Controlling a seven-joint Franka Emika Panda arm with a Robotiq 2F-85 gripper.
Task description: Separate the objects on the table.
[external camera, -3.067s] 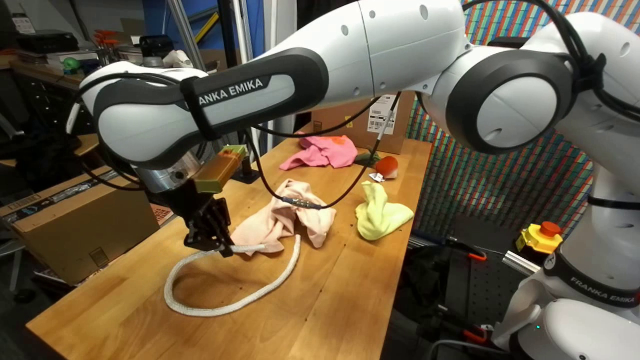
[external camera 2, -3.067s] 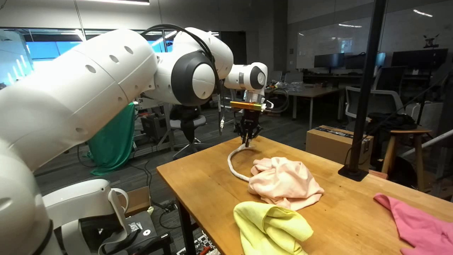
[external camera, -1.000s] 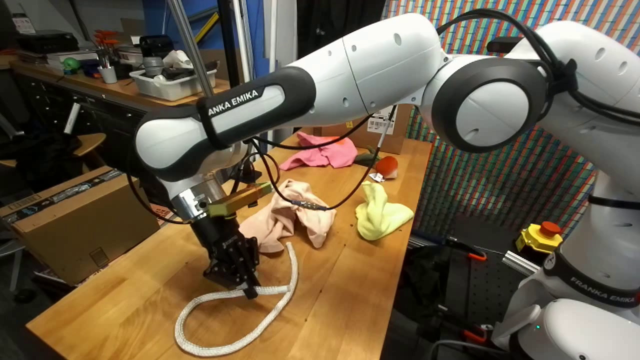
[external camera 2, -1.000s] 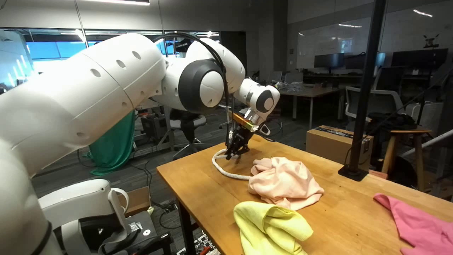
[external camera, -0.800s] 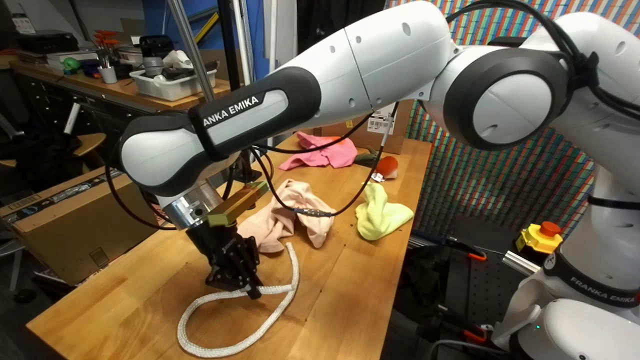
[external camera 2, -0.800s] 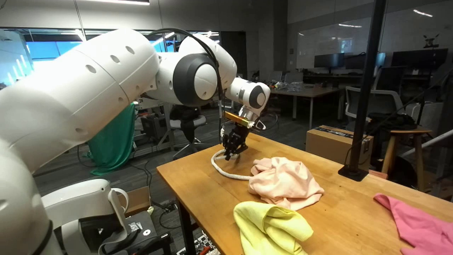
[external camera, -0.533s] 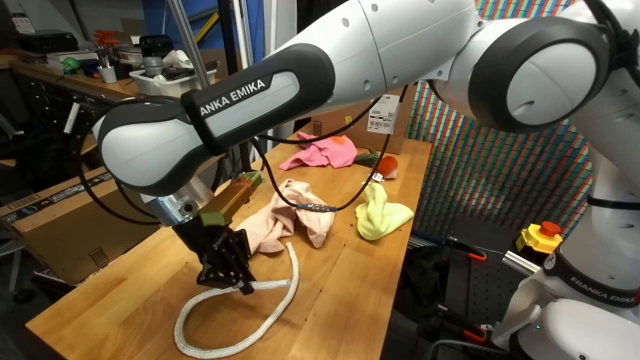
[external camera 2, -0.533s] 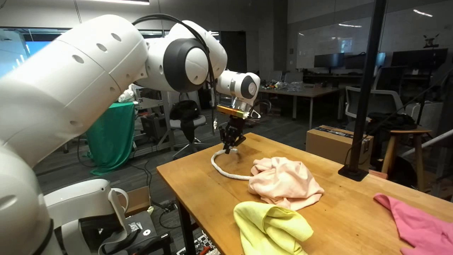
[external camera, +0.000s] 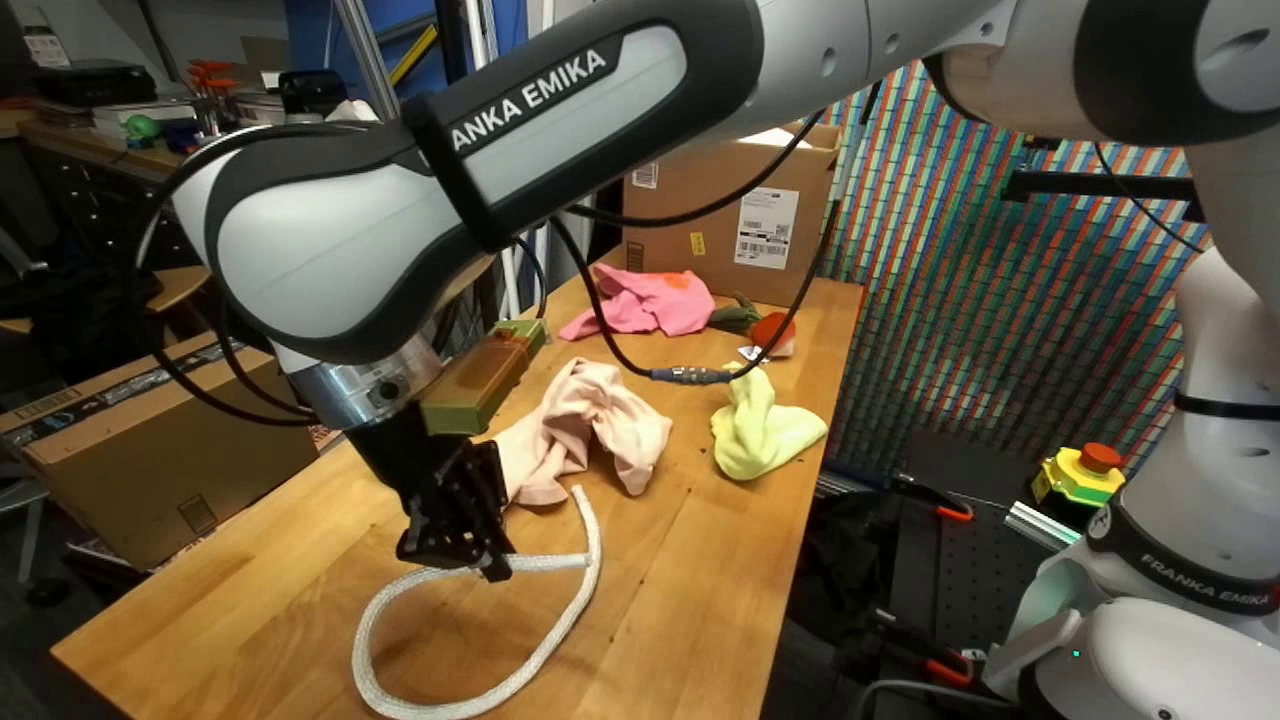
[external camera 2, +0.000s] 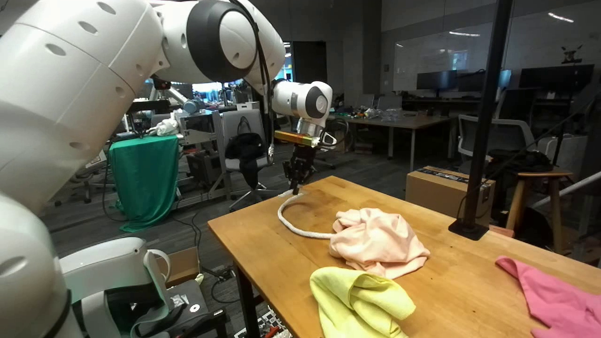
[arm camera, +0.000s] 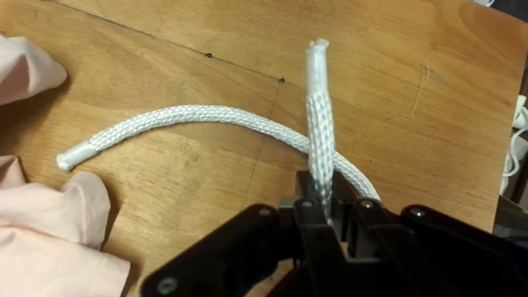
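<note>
Gripper (arm camera: 321, 187) now farther from peach cloth (external camera 2: 375, 244), rope (arm camera: 206, 113) dragged along. Held end (external camera: 548, 562) now meets loose stretch (external camera: 591, 525) in an exterior view. Arm (external camera 2: 235, 37) higher in both exterior views.

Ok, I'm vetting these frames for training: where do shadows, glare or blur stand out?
Wrist view: dark shadows beside the peach cloth, the black gripper soft toward the bottom edge, a readable braid on the white rope. In an exterior view: streaks of glare on the wall panel. In an exterior view: bright highlights on the metal wrist collar.
</note>
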